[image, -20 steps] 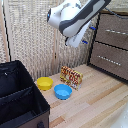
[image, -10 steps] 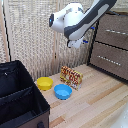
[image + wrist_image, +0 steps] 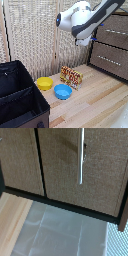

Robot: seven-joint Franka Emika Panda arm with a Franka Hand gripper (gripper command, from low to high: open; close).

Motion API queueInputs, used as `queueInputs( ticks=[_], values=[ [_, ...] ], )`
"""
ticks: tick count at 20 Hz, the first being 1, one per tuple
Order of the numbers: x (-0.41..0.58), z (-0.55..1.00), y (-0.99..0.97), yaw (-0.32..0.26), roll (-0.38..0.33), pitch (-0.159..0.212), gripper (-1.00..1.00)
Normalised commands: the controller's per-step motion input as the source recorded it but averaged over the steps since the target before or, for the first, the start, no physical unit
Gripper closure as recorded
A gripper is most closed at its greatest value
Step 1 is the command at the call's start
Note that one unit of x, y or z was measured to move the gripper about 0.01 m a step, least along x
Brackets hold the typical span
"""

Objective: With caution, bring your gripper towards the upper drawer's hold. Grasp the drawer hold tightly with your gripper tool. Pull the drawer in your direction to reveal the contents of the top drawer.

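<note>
The arm hangs high over the floor with its bulky white wrist swung toward the dresser, and the gripper (image 3: 83, 42) is tucked in the shadow beneath that wrist — the fingers show only faintly, but they are spread wide. Nothing appears to be held.

Ahead of the gripper stands the upper drawer (image 3: 116, 31), a dark brown front, with its handle (image 3: 116, 32) a thin silver bar lying across it. The wrist camera looks straight at the brown panels, and there the handle (image 3: 81, 155) runs as a long bright strip close to the lens — a sign the wrist is already turned to face the drawer front squarely, which is how a bar like that wants to be approached. Gripper and handle look near but apart; no contact yet, and the drawer sits flush.

Well below and behind the gripper, on the wooden floor (image 3: 95, 100), rest a yellow bowl (image 3: 44, 83), a blue bowl (image 3: 63, 91), a red snack box (image 3: 72, 76) and a black crate (image 3: 20, 100) — clear of the reach.
</note>
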Motion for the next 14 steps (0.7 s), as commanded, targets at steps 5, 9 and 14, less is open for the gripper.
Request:
queueInputs(
  ticks=[5,9,14],
  values=[
    [-0.190,-0.08,-0.68,0.161,-0.065,-0.064,-1.00],
    [-0.204,-0.03,-0.67,0.148,-0.100,-0.050,-1.00],
    [-0.248,-0.04,-0.69,0.116,-0.134,-0.020,-1.00]
  ],
)
